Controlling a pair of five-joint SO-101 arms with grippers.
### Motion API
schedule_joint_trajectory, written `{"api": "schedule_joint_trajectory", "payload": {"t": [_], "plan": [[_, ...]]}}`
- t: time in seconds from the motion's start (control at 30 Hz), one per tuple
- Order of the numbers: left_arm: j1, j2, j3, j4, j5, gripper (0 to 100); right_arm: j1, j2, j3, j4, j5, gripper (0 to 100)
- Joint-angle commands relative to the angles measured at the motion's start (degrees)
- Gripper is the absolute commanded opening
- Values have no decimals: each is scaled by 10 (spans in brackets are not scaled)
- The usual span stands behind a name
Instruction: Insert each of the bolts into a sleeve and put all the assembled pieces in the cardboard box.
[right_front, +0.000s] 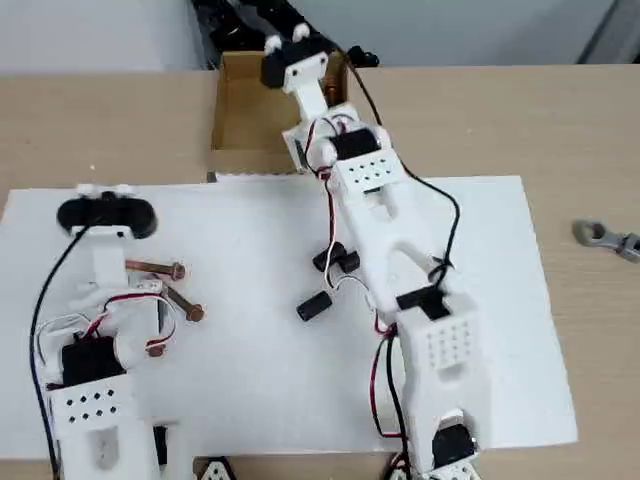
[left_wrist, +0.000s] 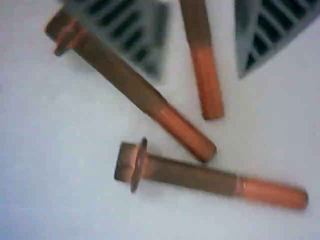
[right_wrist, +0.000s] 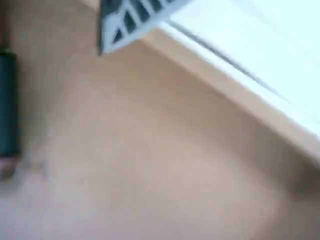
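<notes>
At the far edge of the white sheet (right_front: 250, 380), the cardboard box (right_front: 217, 100) sits on the wooden table (right_front: 100, 120), its near wall touching the sheet's far border. The right arm stretches diagonally from the near right corner across the sheet, and the right gripper (right_front: 290, 50) hangs over the box's far right part. Whether it is open or closed cannot be told. Its wrist view looks down at the box floor, where a dark piece (right_wrist: 7, 105), apparently a sleeve, lies by one wall.

On the left side of the sheet, the left gripper (left_wrist: 199, 70) hangs low over three copper-coloured bolts with its fingers (left_wrist: 125, 30) spread apart, gripping nothing. The first bolt (left_wrist: 202, 65) runs up between them. The second bolt (left_wrist: 130, 85) lies aslant, its head end partly under one finger. The third bolt (left_wrist: 200, 177) lies free of both, just beside the second bolt's tip.

Near the middle of the sheet lie three black sleeves, two far sleeves side by side and the near sleeve (right_front: 314, 305), close against the right arm's left flank. A broad strip of bare sheet separates them from the bolts, and more bare sheet runs along the near edge between the two arm bases. Right of the sheet, on bare wood, lies a small metal piece (right_front: 603, 236), well apart from everything else.
</notes>
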Motion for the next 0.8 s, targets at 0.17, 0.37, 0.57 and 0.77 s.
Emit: {"api": "schedule_joint_trajectory", "payload": {"t": [0.17,0.37,0.57,0.77], "plan": [[-2,2,-31,50,22,165,27,-217,-21,200,-6,31],[-2,52,-70,53,-8,166,51,-325,-21,331,-6,2],[-2,273,-195,56,-84,164,51,-449,-11,444,-2,2],[-2,489,-399,117,-229,164,72,-611,122,442,-1,2]]}}
